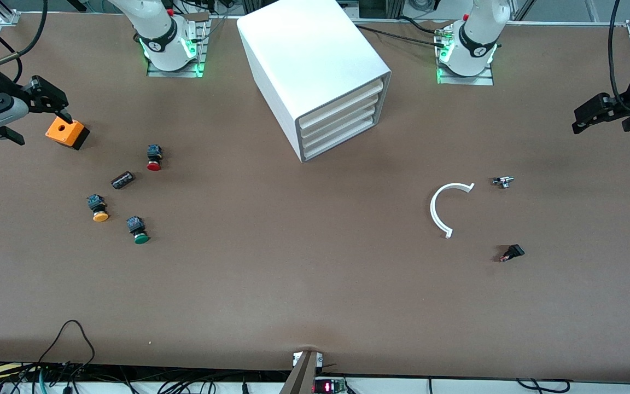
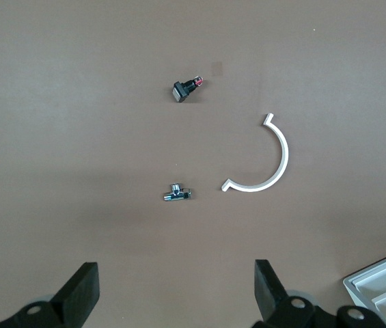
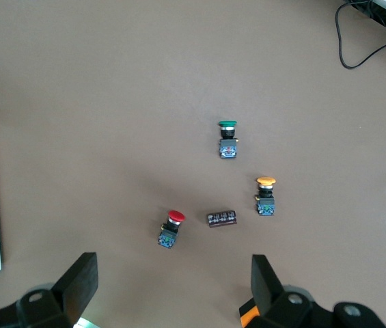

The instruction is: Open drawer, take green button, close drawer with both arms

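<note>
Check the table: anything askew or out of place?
The white cabinet sits skewed to the table edge, all four drawers shut. The green button, orange-capped button and red-capped button lie tipped on their sides. Both tools wait open: left tool, right tool.

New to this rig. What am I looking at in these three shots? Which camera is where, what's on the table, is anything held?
Two white robot arms are bolted along one table edge. The wide shot comes from a high camera facing them; the other two look down from each arm's wrist.

The left tool hangs open over the left arm's end of the table, above a white curved piece, a small metal fitting and a small black part. The right tool hangs open over the other end, holding nothing.

Below it lie three push buttons, green, yellow-orange and red, a dark cylinder and an orange box.

Between the arms stands a white cabinet; all four drawers are shut.
</note>
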Controlling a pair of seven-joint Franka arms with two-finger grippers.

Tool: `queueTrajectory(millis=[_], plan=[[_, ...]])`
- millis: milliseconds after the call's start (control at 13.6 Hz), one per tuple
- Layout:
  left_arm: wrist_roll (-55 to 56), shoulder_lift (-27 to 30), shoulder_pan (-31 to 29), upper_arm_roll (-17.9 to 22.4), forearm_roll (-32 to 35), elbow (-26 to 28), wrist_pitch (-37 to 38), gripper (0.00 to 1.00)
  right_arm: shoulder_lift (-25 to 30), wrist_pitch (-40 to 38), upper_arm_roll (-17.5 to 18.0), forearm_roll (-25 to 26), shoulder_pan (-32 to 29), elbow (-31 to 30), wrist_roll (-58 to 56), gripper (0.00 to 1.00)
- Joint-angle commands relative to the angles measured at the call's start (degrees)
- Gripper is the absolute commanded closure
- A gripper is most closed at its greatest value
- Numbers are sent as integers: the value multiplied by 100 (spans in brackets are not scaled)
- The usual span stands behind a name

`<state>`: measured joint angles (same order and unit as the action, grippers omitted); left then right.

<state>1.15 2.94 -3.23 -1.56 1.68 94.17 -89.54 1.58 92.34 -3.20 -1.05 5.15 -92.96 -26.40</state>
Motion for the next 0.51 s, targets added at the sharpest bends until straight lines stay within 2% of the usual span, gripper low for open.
queueTrajectory(millis=[0, 147, 440], plan=[[-149, 31, -28, -19, 105, -92, 86, 0, 114, -6, -110, 61, -93, -64, -180, 1], [-159, 31, -28, -19, 96, -92, 86, 0, 105, 12, -208, 17, -93, -29, -181, 1], [-159, 31, -28, -19, 113, -101, 77, 0, 105, -15, -164, 34, -75, -20, 3, 1]])
